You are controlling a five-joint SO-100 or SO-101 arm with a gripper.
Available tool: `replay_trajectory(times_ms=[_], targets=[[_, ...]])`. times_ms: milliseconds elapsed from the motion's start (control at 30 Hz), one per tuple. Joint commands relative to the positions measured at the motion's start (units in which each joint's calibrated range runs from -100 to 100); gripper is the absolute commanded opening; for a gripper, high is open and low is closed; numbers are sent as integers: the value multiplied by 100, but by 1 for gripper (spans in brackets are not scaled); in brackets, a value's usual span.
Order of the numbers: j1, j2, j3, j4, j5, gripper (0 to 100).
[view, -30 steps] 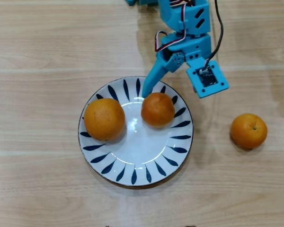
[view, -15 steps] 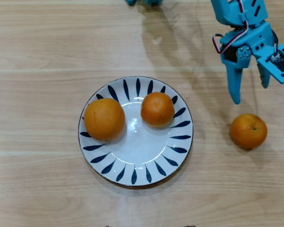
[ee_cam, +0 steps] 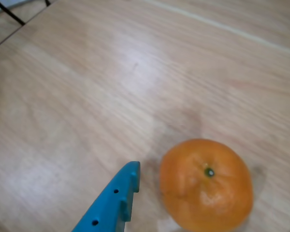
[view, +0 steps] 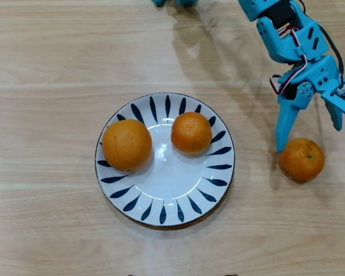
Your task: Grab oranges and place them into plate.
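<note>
The round white ceramic plate with blue leaf strokes holds two dimpled oranges at ten and one o'clock, while the blue gripper spreads wide above the third orange on the wooden table.

Blue plastic arm, red/white/black servo wires.

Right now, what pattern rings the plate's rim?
Dark blue leaf-shaped strokes on the white plate, clearest in the overhead view.

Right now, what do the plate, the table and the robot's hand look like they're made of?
The plate looks like glazed ceramic: glossy white with dark blue painted strokes around its rim. The table looks like light wood or wood-look laminate, with a visible grain and a soft sheen. The hand looks like matte blue plastic, possibly 3D-printed; small round holes show in the wrist view.
</note>
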Motion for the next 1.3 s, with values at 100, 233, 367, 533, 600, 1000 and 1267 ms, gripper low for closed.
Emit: replay_trajectory(times_ms=[100,233,367,533,600,1000,1267], targets=[[-64,686,-235,-1003,-64,48],[-64,1126,-651,-1003,-75,48],[-112,1489,-968,-986,-242,48],[-136,1692,-1095,-986,-278,44],[-136,1726,-1095,-969,-284,41],[-161,1743,-1032,-943,-284,34],[-177,1827,-1014,-943,-289,30]])
